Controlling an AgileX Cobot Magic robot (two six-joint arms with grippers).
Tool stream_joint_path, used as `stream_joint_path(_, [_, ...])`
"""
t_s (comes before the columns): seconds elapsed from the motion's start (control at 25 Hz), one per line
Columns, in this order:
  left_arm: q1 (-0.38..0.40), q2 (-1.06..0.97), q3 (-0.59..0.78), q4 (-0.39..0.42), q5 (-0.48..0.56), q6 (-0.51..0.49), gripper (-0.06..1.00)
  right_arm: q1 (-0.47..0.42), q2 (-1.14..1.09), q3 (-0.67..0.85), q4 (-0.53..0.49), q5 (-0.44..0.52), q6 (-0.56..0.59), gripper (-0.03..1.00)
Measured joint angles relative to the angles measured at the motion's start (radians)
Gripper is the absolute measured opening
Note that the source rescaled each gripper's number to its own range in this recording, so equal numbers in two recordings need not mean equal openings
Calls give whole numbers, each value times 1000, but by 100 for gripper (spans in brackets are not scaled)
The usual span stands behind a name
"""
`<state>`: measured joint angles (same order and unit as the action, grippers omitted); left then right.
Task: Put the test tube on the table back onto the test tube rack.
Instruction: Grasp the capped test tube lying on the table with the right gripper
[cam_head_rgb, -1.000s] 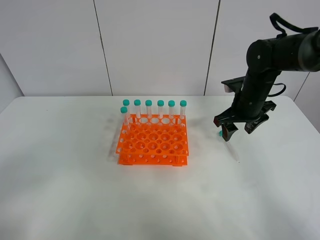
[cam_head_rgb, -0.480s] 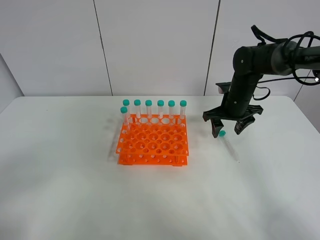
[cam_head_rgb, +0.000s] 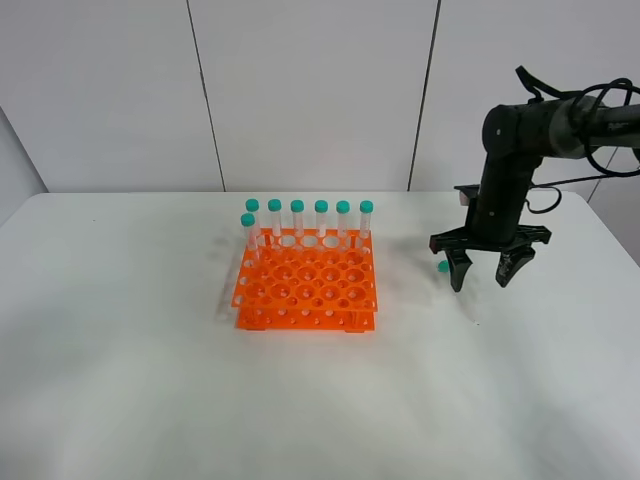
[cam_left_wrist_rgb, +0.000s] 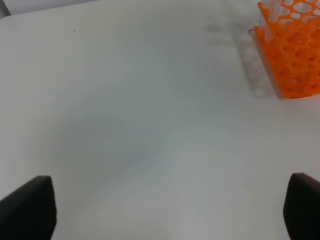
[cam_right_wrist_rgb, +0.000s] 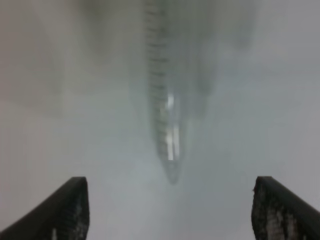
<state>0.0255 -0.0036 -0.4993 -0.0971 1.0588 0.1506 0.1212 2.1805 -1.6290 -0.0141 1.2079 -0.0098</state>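
The test tube (cam_head_rgb: 443, 266) lies on the white table (cam_head_rgb: 150, 350), right of the orange test tube rack (cam_head_rgb: 305, 285); its teal cap points toward the rack. My right gripper (cam_head_rgb: 484, 272) hangs open just over the tube's body, one finger on each side. In the right wrist view the blurred clear tube (cam_right_wrist_rgb: 167, 125) lies below, with its conical tip pointing toward the open gripper (cam_right_wrist_rgb: 172, 210). My left gripper (cam_left_wrist_rgb: 165, 210) is open and empty over bare table, with the rack (cam_left_wrist_rgb: 292, 55) off to one side. The left arm is not seen in the high view.
Several teal-capped tubes (cam_head_rgb: 321, 218) stand upright in the rack's back row, and one (cam_head_rgb: 248, 232) stands in the second row at the left. A wall stands behind the table's far edge.
My right gripper swung left toward the rack, then came back right and lower, turning at the wrist. It now straddles the tube. The tube has not moved.
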Motion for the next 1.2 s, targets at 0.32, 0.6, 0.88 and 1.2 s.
stream_joint_path(0.32, [0,0,0,-1,0,0,100,-14,4,0,34,-1,-27,71])
stream_joint_path(0.6, [0,0,0,-1,0,0,100,-14,43,0,34,1,-28,68])
stream_joint_path(0.88, [0,-2,0,-1,0,0,100,-14,46,0,32,-7,-36,68])
stream_joint_path(1.2, [0,-2,0,-1,0,0,100,-14,68,-2,33,-34,-46,68])
